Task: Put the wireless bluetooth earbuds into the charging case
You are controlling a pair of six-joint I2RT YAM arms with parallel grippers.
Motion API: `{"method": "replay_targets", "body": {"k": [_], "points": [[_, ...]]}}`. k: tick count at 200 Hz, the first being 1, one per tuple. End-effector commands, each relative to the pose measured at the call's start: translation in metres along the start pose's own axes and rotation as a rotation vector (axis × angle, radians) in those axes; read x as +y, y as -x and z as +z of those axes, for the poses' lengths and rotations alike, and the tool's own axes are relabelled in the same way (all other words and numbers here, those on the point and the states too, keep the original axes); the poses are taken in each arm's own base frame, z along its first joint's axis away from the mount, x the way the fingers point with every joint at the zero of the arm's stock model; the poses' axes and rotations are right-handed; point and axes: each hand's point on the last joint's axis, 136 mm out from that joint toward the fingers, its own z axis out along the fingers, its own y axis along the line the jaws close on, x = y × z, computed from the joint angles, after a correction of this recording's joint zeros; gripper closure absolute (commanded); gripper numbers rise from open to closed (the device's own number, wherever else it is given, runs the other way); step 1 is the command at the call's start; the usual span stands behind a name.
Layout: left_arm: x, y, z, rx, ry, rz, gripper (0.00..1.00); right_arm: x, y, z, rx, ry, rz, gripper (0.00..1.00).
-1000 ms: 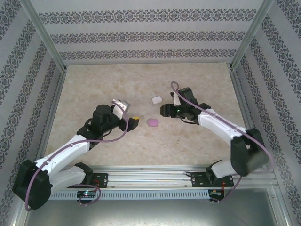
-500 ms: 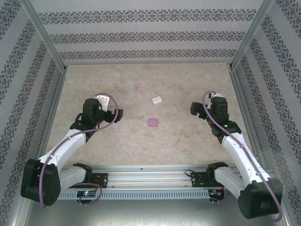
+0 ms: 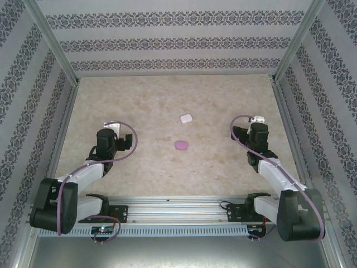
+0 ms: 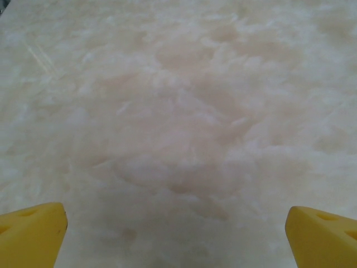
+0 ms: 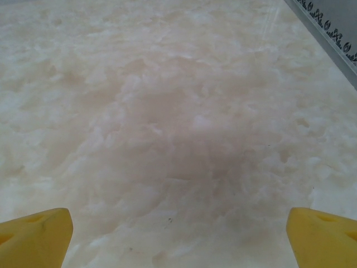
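Left hand (image 4: pixel 178 234) and right hand (image 5: pixel 179 237) spread wide, empty; white case (image 3: pixel 186 118) and pink case (image 3: pixel 181 144) lie apart, middle of the desk (image 3: pixel 167 95).

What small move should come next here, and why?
Probably just settle both arms at rest: the left gripper and right gripper are open and empty over the table, well clear of the pink case and white case, which lie apart mid-table, apparently shut.

White case (image 3: pixel 186 118), pink case (image 3: pixel 181 145): too small to tell lids or contents. Left fingertips (image 4: pixel 30 237), right fingertips (image 5: pixel 33 240): cropped by bottom edge. Tabletop (image 4: pixel 178 111) blurred in wrist views.
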Motion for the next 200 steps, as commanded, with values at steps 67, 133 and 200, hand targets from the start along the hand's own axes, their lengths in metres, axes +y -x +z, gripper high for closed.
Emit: {"method": "replay_targets", "body": {"k": [67,133,200], "points": [[0.019,0.035,0.023,-0.309,0.072,-0.047,0.0,0.011,0.029,0.035,-0.141,0.033,-0.028,0.02],[0.011,0.031,0.044,-0.24,0.029,-0.025,0.0,0.018,0.026,0.048,-0.225,0.073,-0.097,0.02],[0.019,0.03,0.05,-0.209,0.023,-0.066,0.0,0.016,0.023,0.05,-0.235,0.07,-0.091,0.02]]}}
